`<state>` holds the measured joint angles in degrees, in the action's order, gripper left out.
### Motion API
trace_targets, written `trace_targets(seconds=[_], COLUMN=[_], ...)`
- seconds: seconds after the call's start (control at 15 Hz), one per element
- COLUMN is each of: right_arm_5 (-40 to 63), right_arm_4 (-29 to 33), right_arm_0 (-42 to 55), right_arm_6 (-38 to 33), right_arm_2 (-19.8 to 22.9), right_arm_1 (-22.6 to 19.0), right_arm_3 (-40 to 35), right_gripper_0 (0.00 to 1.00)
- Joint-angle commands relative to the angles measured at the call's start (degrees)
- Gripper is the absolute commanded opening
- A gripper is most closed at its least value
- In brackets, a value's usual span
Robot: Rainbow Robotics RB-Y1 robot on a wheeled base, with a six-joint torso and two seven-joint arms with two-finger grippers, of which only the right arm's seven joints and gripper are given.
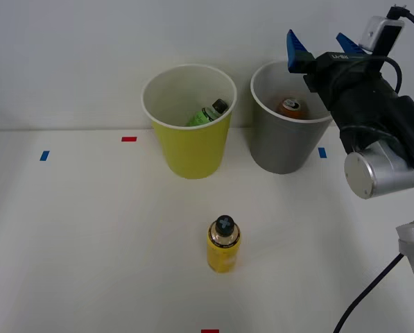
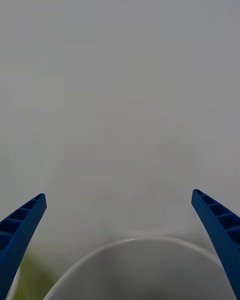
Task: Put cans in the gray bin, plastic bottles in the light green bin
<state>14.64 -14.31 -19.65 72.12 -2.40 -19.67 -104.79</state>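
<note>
Front view: the can (image 1: pixel 290 107) lies inside the gray bin (image 1: pixel 284 149), above which the gripper (image 1: pixel 320 43) is spread, empty. Next, the yellow bottle (image 1: pixel 223 244), before the green bin (image 1: pixel 191 149), must be grasped.

Plenty of open desk (image 1: pixel 89 243) toward the near-left corner and along the near edge. In the way: the yellow bottle (image 1: pixel 223 244) standing alone mid-desk, plus the light green bin (image 1: pixel 188 132) and gray bin (image 1: pixel 284 139) just beside each other at the far edge, narrow gap between.
</note>
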Motion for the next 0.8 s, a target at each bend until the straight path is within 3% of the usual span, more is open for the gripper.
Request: trace_targets(seconds=[0.07, 0.47, 0.8], right_arm_5=[-1.37, -1.46, -8.84], right_arm_4=[-0.55, -0.19, 8.42], right_arm_0=[5.41, 24.04, 36.79], right_arm_6=[-0.93, -8.75, -9.45], right_arm_2=[-0.41, 2.40, 3.10], right_arm_1=[-2.65, -8.10, -8.19], right_arm_3=[-5.25, -22.03, -24.58], right_gripper_0=[1.00, 1.00, 1.00])
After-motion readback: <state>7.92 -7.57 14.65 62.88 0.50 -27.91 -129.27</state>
